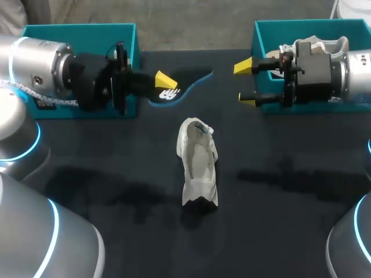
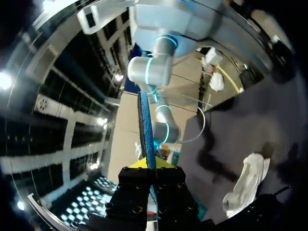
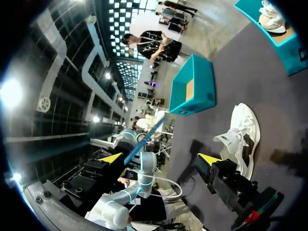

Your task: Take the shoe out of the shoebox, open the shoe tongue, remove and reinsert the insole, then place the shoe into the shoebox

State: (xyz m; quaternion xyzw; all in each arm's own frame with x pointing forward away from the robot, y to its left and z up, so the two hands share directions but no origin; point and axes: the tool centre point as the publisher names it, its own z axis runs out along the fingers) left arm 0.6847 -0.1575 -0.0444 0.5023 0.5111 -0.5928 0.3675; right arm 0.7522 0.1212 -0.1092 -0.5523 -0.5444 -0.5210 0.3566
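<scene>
Shoe (image 1: 197,165): out of shoebox (image 1: 81,28), lying mid-table (image 1: 116,174). Insole (image 1: 169,94): already removed, being pinched by left gripper (image 1: 164,80). Right gripper (image 1: 246,83): being held spread, empty. Judged outstanding: reinsertion, boxing.

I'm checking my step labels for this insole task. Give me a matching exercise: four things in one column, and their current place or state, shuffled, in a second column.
Things
1. insole
2. white shoe
3. right gripper
4. right shoebox

Places or states
A. open, holding nothing
B. lying on the table
C. clamped in the left gripper
D. has a second shoe inside

Pairs: 1-C, 2-B, 3-A, 4-D
</scene>
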